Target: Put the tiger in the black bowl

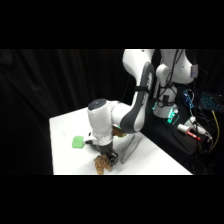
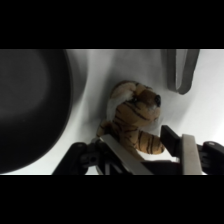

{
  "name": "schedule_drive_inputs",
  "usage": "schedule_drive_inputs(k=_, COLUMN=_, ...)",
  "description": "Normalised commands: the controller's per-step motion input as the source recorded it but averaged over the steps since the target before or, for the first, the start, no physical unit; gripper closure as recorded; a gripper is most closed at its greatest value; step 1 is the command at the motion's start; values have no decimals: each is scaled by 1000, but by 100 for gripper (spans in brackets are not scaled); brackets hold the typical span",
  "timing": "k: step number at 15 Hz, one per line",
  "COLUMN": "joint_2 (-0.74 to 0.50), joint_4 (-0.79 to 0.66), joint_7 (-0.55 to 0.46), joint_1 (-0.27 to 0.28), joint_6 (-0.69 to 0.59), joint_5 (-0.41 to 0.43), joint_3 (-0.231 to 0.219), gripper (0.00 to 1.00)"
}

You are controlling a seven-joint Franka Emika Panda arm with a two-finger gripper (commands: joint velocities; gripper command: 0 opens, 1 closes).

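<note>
The tiger point(image 2: 134, 120) lies on the white table point(image 2: 125, 65), just beside the black bowl point(image 2: 30, 105), which fills the left of the wrist view. It sits between the two fingers point(image 2: 189, 150) of the gripper point(image 2: 150, 152). The jaws stand on both sides of its body, but I cannot tell if they already press it. Metal tongs point(image 2: 180, 67) lie beyond it. In the side view the arm bends low over the table's front edge, with the gripper pointing down onto the tiger. A green block point(image 1: 78, 142) lies near.
</note>
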Motion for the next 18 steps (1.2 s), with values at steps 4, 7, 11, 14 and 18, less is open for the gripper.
schedule_drive_inputs(k=4, joint_2=26, joint_4=25, joint_7=-90, joint_1=-38, joint_6=94, joint_5=-60, joint_3=54, gripper=75)
schedule_drive_inputs(k=7, joint_2=-72, joint_4=-20, joint_7=-28, joint_1=10, joint_6=24, joint_5=-99, joint_3=9, gripper=99)
schedule_drive_inputs(k=11, joint_2=-203, joint_4=-54, joint_7=52, joint_1=55, joint_6=-97, joint_5=-112, joint_3=-43, gripper=95)
schedule_drive_inputs(k=14, joint_2=-333, joint_4=-65, joint_7=109, joint_1=63, joint_6=-235, joint_5=-98, joint_3=-66, gripper=95)
schedule_drive_inputs(k=18, joint_2=-350, joint_4=-76, joint_7=91, joint_1=1, joint_6=-234, joint_5=-65, joint_3=-79, gripper=96)
